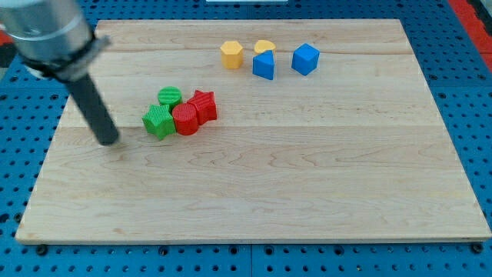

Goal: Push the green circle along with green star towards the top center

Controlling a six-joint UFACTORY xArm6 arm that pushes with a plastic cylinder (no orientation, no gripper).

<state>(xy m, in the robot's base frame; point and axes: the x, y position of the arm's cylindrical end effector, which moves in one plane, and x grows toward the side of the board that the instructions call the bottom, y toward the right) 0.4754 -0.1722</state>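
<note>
A green circle point(170, 97) and a green star point(158, 121) sit together at the board's left middle. The star lies below and left of the circle. A red circle point(185, 119) touches both, with a red star point(204, 106) to its right. My tip point(111, 141) rests on the board to the left of the green star and slightly lower, with a gap between them. The dark rod rises toward the view's top left.
Near the view's top centre stand a yellow hexagon point(231, 55), a yellow heart block point(264, 47), a blue block point(264, 65) and a blue cube point(305, 58). The wooden board point(307, 177) lies on a blue perforated table.
</note>
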